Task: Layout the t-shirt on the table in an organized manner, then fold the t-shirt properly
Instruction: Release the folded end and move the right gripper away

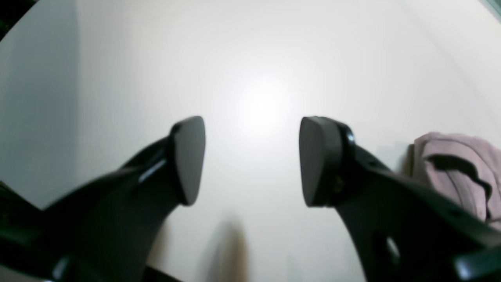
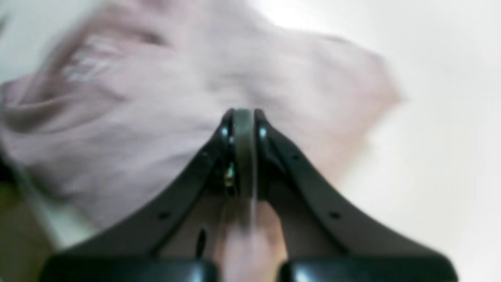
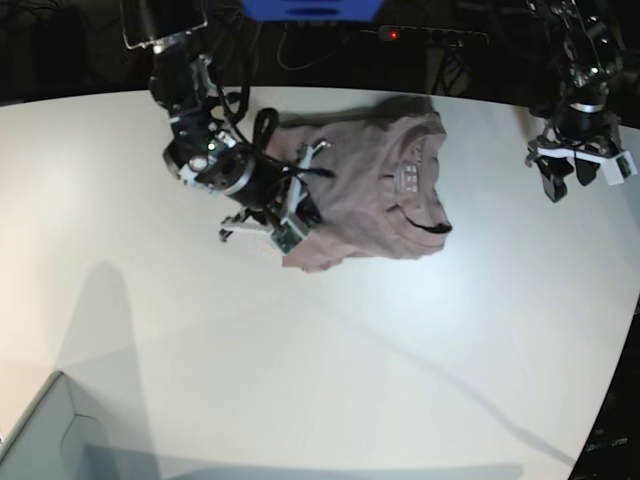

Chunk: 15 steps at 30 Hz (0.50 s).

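The mauve t-shirt (image 3: pixel 370 190) lies crumpled on the white table (image 3: pixel 300 360) near the far edge, collar and label facing up. My right gripper (image 3: pixel 298 215) is at the shirt's near-left edge. In the right wrist view its fingers (image 2: pixel 243 117) are pressed together over blurred pink t-shirt cloth (image 2: pixel 156 98), and a strip of cloth shows behind the pads. My left gripper (image 3: pixel 568 182) hangs open over bare table at the far right, well away from the shirt. In the left wrist view its pads (image 1: pixel 252 156) stand wide apart with nothing between them, and the t-shirt (image 1: pixel 458 164) shows at the right edge.
A grey box corner (image 3: pixel 50 440) sits at the near left. Behind the table's far edge are dark cables, a power strip (image 3: pixel 430 35) and a blue object (image 3: pixel 310 8). The table's curved edge runs down the right side.
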Motion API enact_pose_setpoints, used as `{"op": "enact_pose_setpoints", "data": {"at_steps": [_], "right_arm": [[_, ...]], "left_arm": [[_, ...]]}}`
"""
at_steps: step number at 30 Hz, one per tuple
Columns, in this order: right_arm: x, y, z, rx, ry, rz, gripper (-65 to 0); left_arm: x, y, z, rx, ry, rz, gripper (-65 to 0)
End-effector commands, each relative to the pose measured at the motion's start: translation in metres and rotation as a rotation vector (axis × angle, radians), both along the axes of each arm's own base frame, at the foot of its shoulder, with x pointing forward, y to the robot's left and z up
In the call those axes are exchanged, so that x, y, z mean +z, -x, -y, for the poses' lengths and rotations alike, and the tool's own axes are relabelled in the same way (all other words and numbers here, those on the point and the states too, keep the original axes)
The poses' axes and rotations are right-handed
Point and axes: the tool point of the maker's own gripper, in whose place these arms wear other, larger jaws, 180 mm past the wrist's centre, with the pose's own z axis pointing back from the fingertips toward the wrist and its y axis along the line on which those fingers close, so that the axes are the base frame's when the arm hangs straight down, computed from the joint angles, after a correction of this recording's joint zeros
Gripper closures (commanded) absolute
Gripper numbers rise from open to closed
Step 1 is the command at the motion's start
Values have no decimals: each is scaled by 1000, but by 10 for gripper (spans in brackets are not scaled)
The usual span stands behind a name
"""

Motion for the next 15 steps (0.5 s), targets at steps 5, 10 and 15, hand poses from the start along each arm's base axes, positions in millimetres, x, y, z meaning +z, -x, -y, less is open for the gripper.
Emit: {"op": "enact_pose_setpoints", "data": {"at_steps": [5, 10, 15], "right_arm": [[9, -30, 22, -84, -33, 34, 0], [45, -30, 38, -129, -41, 135, 0], [78, -18, 47, -149, -36, 225, 0]], "left_arm": [[11, -1, 5, 20, 75, 76, -372], [1, -6, 50, -67, 212, 81, -392], [-10, -14, 105, -177, 309, 63, -454]]}}
